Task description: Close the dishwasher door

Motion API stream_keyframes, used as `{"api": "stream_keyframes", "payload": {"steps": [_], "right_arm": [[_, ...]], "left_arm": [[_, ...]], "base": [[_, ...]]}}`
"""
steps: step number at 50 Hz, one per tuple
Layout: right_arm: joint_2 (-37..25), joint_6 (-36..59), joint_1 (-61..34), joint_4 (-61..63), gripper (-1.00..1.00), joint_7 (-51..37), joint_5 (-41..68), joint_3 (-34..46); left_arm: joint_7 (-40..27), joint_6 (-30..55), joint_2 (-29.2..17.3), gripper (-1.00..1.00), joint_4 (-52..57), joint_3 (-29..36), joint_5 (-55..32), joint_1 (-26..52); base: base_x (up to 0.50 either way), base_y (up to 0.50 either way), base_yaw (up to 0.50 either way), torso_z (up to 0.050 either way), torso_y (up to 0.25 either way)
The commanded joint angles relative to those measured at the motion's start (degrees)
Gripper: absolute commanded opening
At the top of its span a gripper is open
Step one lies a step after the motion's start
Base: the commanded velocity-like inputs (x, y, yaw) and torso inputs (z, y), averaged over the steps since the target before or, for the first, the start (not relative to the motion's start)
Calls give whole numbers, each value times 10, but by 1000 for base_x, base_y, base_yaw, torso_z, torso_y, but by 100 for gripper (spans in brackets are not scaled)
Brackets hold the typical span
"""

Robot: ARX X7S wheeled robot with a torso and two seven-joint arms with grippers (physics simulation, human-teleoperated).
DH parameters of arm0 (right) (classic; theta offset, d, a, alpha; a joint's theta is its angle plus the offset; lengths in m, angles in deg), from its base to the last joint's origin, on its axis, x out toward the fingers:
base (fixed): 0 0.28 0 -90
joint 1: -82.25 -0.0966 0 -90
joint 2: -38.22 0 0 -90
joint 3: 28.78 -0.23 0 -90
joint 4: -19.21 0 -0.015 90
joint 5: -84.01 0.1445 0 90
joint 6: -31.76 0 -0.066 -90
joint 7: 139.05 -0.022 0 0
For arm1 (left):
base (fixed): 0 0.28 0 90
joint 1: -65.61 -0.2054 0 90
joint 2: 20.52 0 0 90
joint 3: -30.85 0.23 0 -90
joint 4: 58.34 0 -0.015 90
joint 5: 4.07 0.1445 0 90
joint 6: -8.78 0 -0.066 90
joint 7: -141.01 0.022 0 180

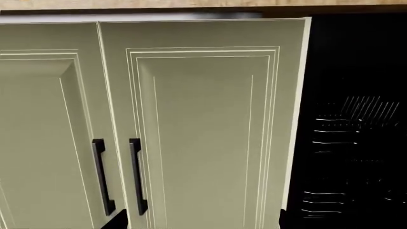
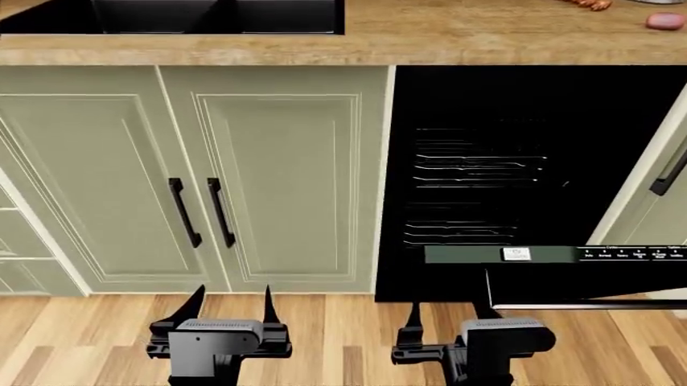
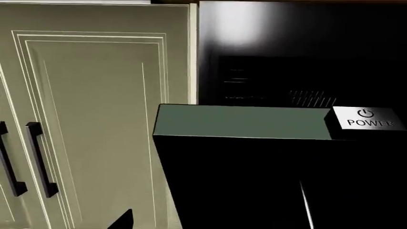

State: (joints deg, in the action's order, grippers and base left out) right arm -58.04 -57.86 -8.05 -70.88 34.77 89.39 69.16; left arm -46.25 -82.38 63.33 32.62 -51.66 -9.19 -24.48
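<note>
The dishwasher door (image 2: 536,255) hangs open, swung down toward me, its top edge with white control marks facing up and a silver bar handle (image 2: 601,305) below. Behind it the dark dishwasher interior (image 2: 483,177) shows wire racks. In the right wrist view the glossy black door panel (image 3: 286,186) fills the near field, with a POWER button (image 3: 365,119) on its edge. My right gripper (image 2: 451,312) is open, just in front of the door's left end; one fingertip (image 3: 121,220) shows. My left gripper (image 2: 231,305) is open and empty before the green cabinet doors, with the interior (image 1: 350,129) to one side.
Pale green panelled cabinet doors with black bar handles (image 2: 199,213) stand left of the dishwasher. Another pale green door (image 2: 655,201) stands angled at the right. A wooden countertop (image 2: 429,40) with a black sink (image 2: 172,16) runs above. Wooden floor (image 2: 343,330) lies below.
</note>
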Motion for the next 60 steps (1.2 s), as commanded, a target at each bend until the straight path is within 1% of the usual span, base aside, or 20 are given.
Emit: {"api": "stream_keyframes", "payload": {"steps": [1, 60], "right_arm": [[-6, -2, -1, -1, 100, -6, 5, 8], [-27, -8, -7, -13, 100, -28, 21, 41]], "left_arm": [[-7, -7, -7, 100, -4, 9, -2, 1], [-33, -23, -29, 100, -13, 36, -19, 6]], "base": [[0, 0, 0, -50, 14], [0, 0, 0, -50, 14]]}}
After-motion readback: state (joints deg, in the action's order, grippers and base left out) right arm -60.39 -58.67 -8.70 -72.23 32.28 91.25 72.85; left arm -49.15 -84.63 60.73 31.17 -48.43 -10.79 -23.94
